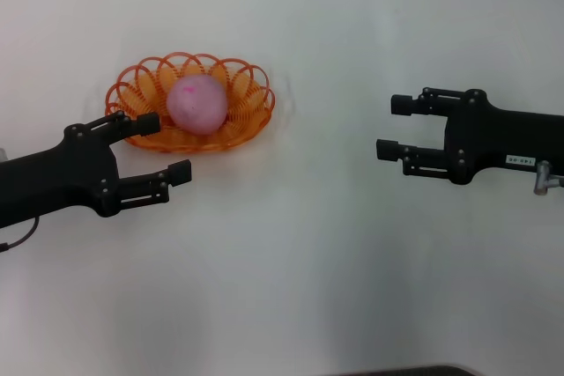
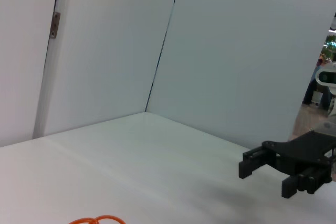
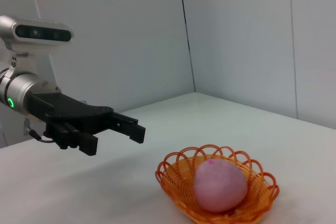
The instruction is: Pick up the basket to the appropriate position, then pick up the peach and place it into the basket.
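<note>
We see the matte pink peach [image 1: 196,104] lying in the looped orange basket [image 1: 251,121]. Left gripper [image 1: 164,144] fingers spread beside its rim; right gripper [image 1: 395,127] spread, well apart.

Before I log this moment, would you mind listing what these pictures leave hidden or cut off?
- Basket floor: head and right wrist views, hidden under the peach.
- Basket's near rim: head view, partly covered by the upper finger of the left gripper.
- Most of the basket: left wrist view, cut off by the bottom edge; only a loop shows.
- Right gripper: its arm runs off the head view's right edge.
</note>
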